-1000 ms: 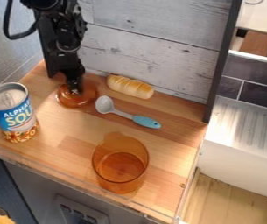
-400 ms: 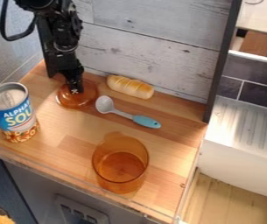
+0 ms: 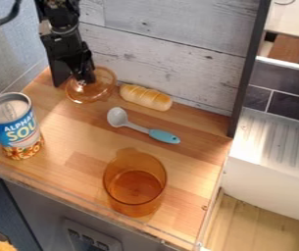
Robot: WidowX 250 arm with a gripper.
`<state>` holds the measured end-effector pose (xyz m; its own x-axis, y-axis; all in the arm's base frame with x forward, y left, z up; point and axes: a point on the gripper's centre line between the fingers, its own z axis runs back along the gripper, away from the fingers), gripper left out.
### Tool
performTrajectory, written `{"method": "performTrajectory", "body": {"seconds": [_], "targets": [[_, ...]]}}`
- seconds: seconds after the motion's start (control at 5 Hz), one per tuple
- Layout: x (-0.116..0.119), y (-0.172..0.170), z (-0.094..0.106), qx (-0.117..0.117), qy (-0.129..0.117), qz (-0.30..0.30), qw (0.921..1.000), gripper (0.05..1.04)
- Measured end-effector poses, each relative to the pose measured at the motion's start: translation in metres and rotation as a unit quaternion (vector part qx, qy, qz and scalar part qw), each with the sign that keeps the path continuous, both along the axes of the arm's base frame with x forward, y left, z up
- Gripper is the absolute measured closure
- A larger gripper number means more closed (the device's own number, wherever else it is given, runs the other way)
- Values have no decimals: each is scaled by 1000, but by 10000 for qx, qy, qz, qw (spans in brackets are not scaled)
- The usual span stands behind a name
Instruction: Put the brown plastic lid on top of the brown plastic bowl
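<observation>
In the camera view, the black two-finger gripper hangs in the upper left of the frame, pinching the translucent brown plastic lid, which is tilted in its grasp. The open translucent brown plastic bowl stands upright on the light wooden counter, just below the frame's centre and well apart from the lid. A blue-labelled metal can stands at the left. Right of the lid, a toy loaf of golden bread lies near the whitewashed plank wall. Between loaf and bowl lies a spoon with a pale grey head and blue handle, its handle pointing toward the lower right.
</observation>
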<state>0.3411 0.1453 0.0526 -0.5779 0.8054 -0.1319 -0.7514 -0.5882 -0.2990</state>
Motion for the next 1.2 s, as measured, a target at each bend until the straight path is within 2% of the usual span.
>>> {"method": "performTrajectory", "body": {"seconds": [0.2, 0.4, 0.6, 0.8, 1.2], "targets": [[-30, -24, 14, -76, -157, -383, 9991, 702], [-58, -58, 18, -143, -186, -986, 9948, 702], [-78, -79, 19, -94, -209, -1317, 9910, 702], [-90, -114, 8, 27, -81, -1799, 9836, 702], [-104, -150, -12, 316, 85, -2349, 9715, 702]]}}
